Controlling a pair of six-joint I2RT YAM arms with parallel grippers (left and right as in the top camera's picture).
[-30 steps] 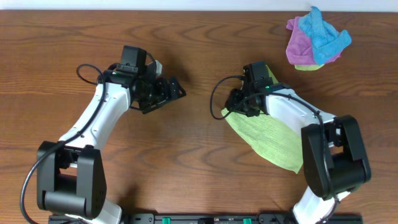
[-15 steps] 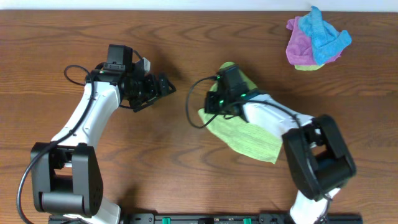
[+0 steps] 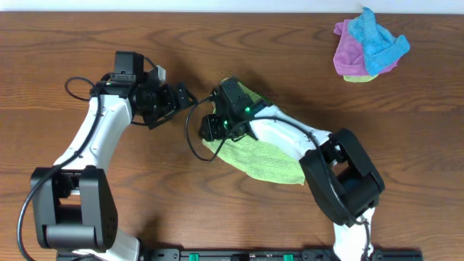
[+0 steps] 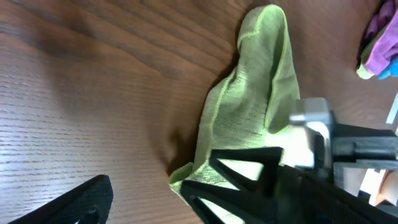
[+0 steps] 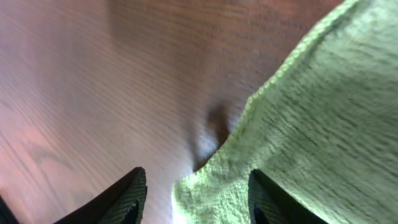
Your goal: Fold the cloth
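The bench [image 3: 65, 43] is brown wood. On the left side of the overhead frame, the white left arm [image 3: 101, 138] reaches up and bends toward the middle. Its left fingers [image 4: 84, 200] are spread wide apart and hold nothing. They are near the cloth [image 3: 264, 156] but do not touch it.

The cloth lies in the middle of the frame. It is lime green and mostly flat, with a folded edge. One end points to the top and the other to the lower right. The right arm [image 3: 290, 134] lies across it. The right fingers [image 5: 127, 193] are at the cloth's left edge. They stand apart and the edge sits between them, not squeezed.

In the upper right corner, well apart, a purple cloth [image 3: 349, 52] and a blue cloth [image 3: 377, 40] sit in a pile.
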